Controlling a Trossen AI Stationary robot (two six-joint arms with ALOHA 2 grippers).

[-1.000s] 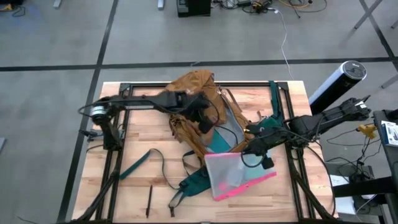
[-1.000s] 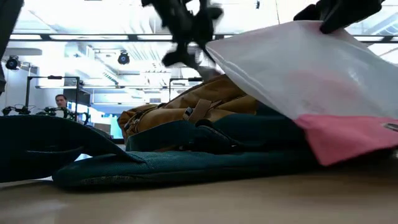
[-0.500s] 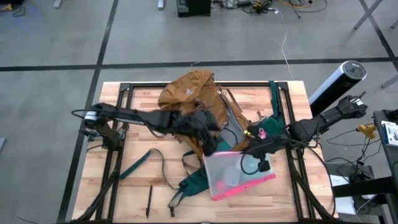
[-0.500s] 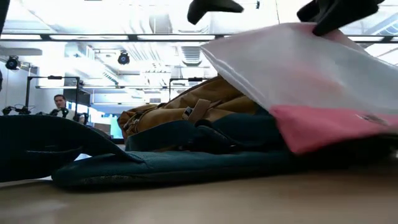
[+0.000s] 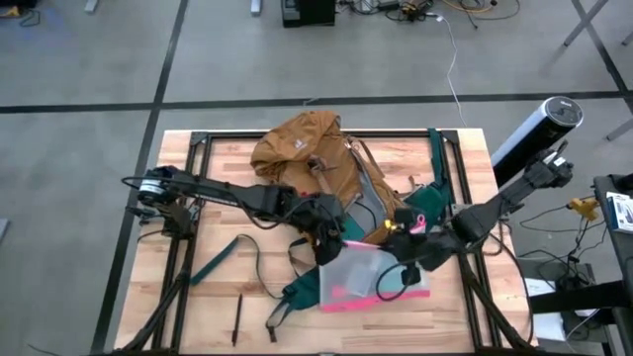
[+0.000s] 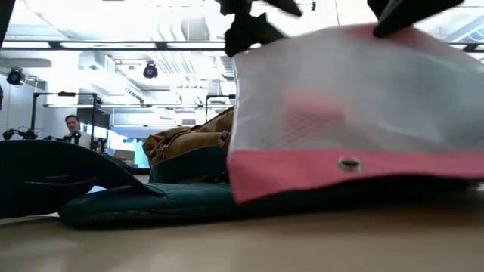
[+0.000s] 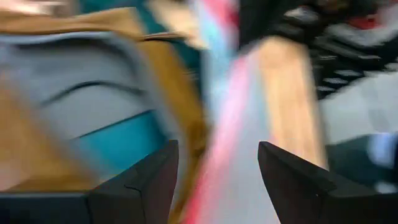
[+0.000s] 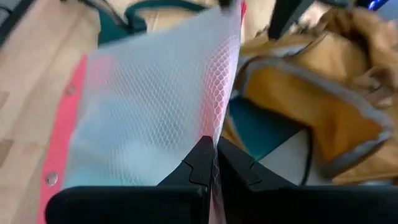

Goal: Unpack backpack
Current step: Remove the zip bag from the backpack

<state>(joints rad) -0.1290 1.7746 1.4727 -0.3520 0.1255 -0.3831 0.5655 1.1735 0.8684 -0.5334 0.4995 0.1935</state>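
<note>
Overhead view straight down, low view level across the table (image 5: 213, 252) (both sharing the backpack (image 5: 307, 153)), wrists close.

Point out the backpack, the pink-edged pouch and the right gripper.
backpack (image 5: 297, 148): high view, on its mustard top fabric.
pink-edged pouch (image 6: 355, 113): low view, on its clear mesh face.
right gripper (image 8: 214, 165): right wrist view, between its fingertips, shut on the pouch's edge.

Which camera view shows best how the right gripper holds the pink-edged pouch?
The right wrist view: the right gripper is shut on the edge of the mesh pouch. The high view shows the pouch hanging over the backpack. The low view shows its pink border; the left wrist view is blurred.
</note>
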